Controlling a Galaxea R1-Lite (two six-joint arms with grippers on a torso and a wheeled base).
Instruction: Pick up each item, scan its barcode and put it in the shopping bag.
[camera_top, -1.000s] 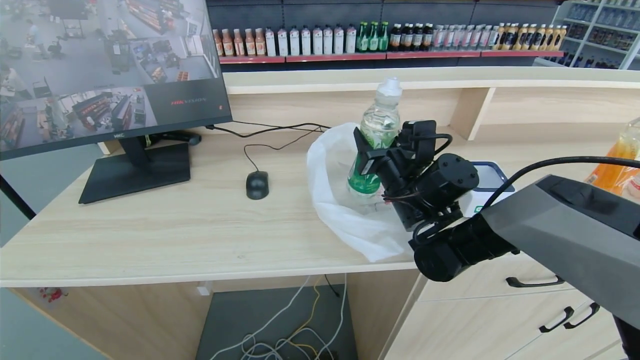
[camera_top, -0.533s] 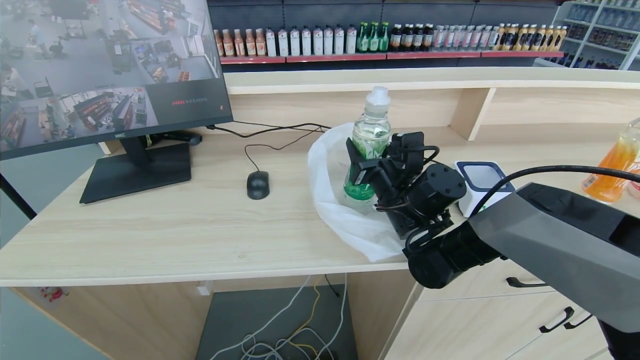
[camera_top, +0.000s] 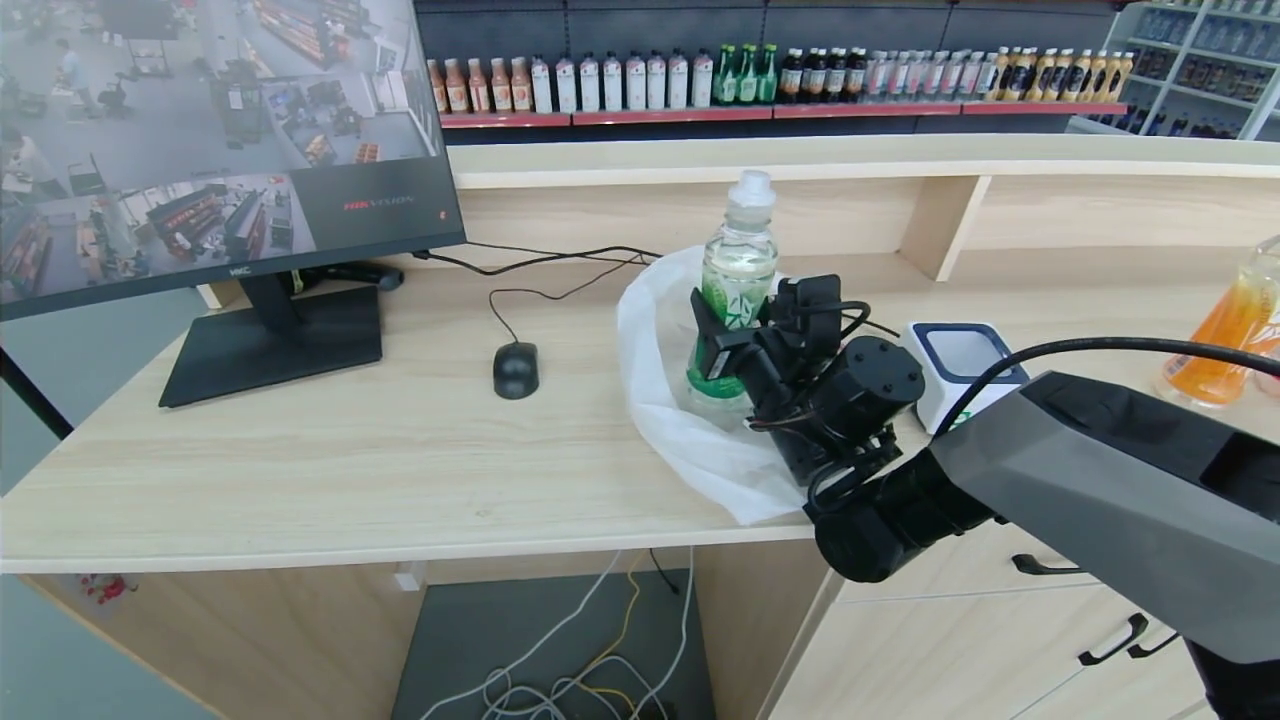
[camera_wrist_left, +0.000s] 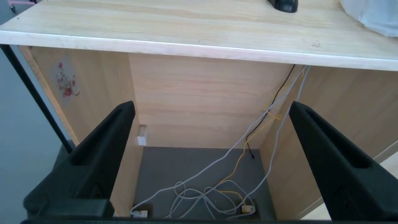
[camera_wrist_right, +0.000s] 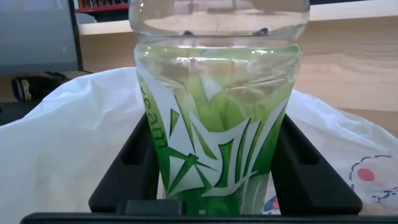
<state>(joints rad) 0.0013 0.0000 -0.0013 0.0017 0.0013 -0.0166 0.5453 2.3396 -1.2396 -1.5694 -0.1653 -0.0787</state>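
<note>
A clear bottle with a green label and white cap (camera_top: 736, 285) stands upright, its base down in the mouth of the white shopping bag (camera_top: 665, 400) on the counter. My right gripper (camera_top: 728, 335) is shut on the bottle at label height; the right wrist view has the bottle (camera_wrist_right: 214, 124) between both black fingers (camera_wrist_right: 134, 165) with the bag (camera_wrist_right: 68, 143) behind it. The white barcode scanner (camera_top: 958, 365) sits just right of the bag. An orange drink bottle (camera_top: 1225, 335) stands at the far right. My left gripper (camera_wrist_left: 211, 162) hangs open in front of the counter edge, facing the cable recess.
A monitor (camera_top: 210, 140) on its stand fills the counter's left, with a black mouse (camera_top: 515, 368) and cables between it and the bag. A raised wooden ledge (camera_top: 860, 160) runs behind. Drawers (camera_top: 1000, 620) sit under the counter's right; loose cables (camera_top: 560, 660) lie below.
My right gripper has lowered the bottle a little in the bag's mouth. The scanner, hidden behind the arm before, is now uncovered.
</note>
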